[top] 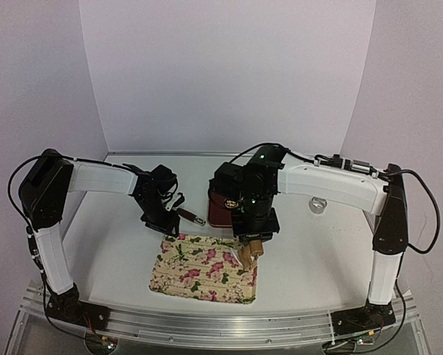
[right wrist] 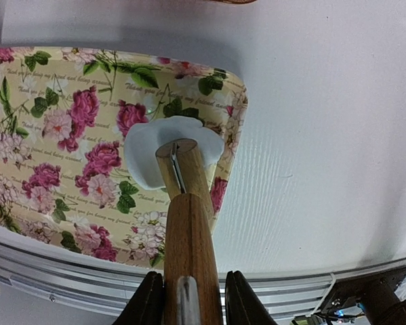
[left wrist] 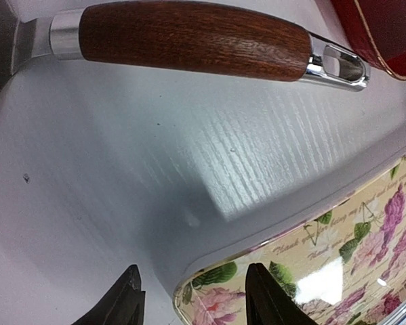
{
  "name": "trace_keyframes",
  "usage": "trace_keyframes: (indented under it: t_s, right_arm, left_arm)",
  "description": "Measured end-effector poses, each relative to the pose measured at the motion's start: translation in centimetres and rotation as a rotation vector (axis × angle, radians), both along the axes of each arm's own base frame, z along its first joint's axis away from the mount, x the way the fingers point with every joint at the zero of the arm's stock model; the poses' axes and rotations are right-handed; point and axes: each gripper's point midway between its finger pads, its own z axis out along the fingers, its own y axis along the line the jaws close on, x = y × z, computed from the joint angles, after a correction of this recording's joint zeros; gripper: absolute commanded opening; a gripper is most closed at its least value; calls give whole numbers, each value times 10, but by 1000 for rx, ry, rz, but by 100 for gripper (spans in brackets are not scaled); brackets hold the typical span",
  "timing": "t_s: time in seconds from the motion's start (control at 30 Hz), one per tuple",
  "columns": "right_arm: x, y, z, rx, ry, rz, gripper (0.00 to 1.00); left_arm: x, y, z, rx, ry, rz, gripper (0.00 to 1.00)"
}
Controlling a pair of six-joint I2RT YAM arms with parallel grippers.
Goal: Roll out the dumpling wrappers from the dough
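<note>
While the right gripper (right wrist: 192,291) clamps a wooden rolling pin (right wrist: 189,223), its tip rests on the dumpling wrapper (right wrist: 145,156), a flat, white, wavy-edged disc near the edge of the floral tray (right wrist: 53,122); the left gripper (left wrist: 196,301) gapes empty.

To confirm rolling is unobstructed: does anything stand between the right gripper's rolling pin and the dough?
Nothing visible does. The rolling pin, held by the right gripper, seems to touch the dough on the flowered tray.

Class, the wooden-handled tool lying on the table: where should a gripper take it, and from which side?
Probably the middle of the wooden handle, from above, fingers straddling it crosswise: it lies flat on the table, and its rounded middle is thickest.
</note>
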Motion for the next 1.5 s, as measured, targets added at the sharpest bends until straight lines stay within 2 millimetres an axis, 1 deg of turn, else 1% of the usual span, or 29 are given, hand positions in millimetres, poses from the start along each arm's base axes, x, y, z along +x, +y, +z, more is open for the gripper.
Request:
trace_keyframes:
  t_s: [0.1, 0.3, 0.4, 0.47, 0.53, 0.87, 1.07, 1.5]
  right_arm:
    - [0, 1, -1, 4, -1, 3, 0]
    - [1, 1, -5, 6, 2, 13, 0]
    - [2, 1, -11, 0, 1, 16, 0]
    - [4, -1, -18, -9, 4, 16, 0]
    - [6, -1, -21, -8, 2, 19, 0]
    - [9, -10, -24, -3, 11, 18, 0]
    - [10, -12, -25, 19, 45, 24, 0]
    - [13, -5, -25, 11, 92, 86, 0]
  left_arm:
    - [-1, 3, -5, 16, 4, 3, 42]
    - [-2, 5, -11, 30, 15, 4, 30]
    - [-2, 6, -12, 34, 16, 8, 23]
    - [-3, 2, -11, 19, 18, 0, 19]
    - [-5, 0, -12, 17, 20, -6, 18]
    - [-8, -5, -11, -7, 30, -13, 1]
    - [-8, -6, -11, -15, 37, -8, 0]
    - [-9, -7, -11, -43, 60, 9, 0]
